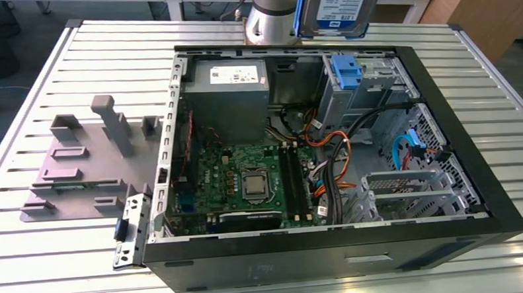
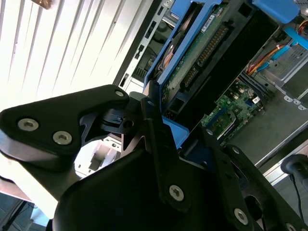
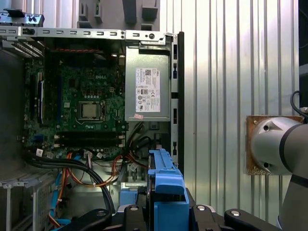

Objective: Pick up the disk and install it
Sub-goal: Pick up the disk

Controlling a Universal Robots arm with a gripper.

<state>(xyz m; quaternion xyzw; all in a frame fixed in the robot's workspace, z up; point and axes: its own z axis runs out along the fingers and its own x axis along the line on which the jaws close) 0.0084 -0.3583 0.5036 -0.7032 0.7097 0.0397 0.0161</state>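
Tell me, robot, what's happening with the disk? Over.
Fingers shut on flat silver hard drive with blue plastic bracket. Drive held above open black computer case, not yet installed. Blue latch piece sits at the bay below.

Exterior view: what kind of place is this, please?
Probably a lab or workshop bench for computer assembly: an open black desktop computer case lies on a ribbed metal table, beside a grey plastic parts fixture.

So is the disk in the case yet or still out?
Out. The gripper holds the disk above the open case, over its blue drive latch.
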